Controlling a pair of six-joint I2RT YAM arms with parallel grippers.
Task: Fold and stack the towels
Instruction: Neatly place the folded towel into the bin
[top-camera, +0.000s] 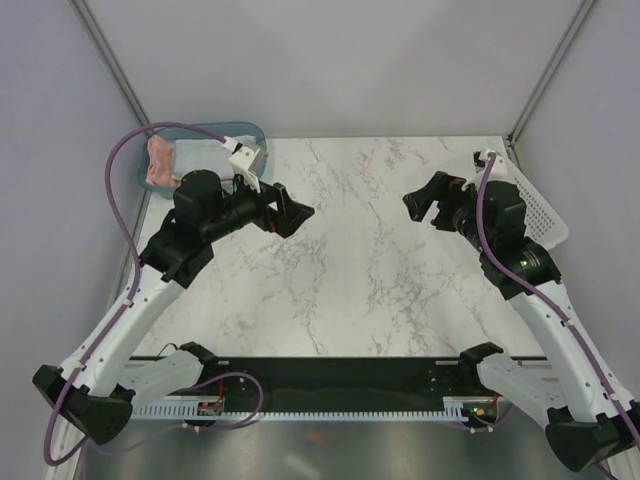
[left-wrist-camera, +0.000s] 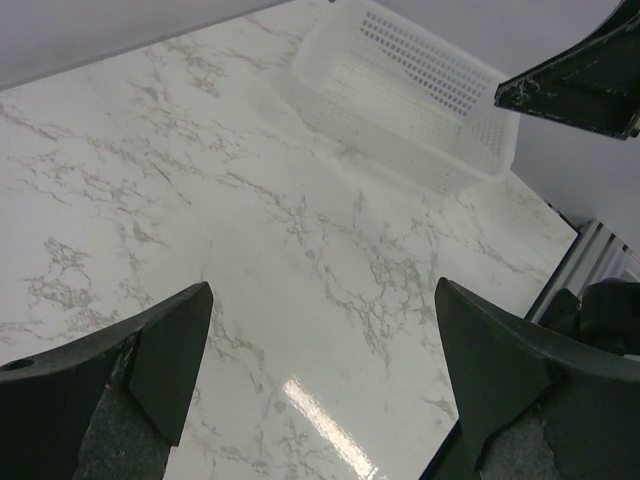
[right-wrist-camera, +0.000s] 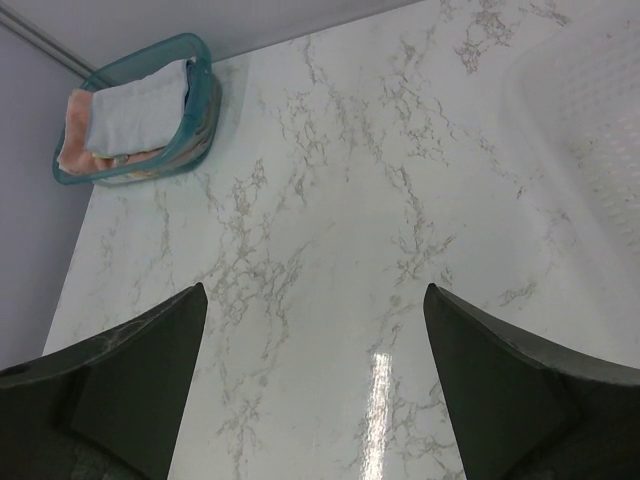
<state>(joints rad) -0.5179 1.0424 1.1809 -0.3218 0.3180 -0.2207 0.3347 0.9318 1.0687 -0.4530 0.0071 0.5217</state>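
Left hand (top-camera: 294, 210) and right hand (top-camera: 420, 205) hang released over the surface (top-camera: 350, 290); towels (right-wrist-camera: 135, 102) lie in the teal bin (right-wrist-camera: 204, 100) at 10 o'clock.

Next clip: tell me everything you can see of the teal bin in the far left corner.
The teal bin is a see-through plastic tub with rounded corners. It stands upright on the marble table at its far left corner, near the wall. Inside, a light blue towel lies on top and a pink towel shows beneath it at one end. In the overhead view the left arm partly hides it.
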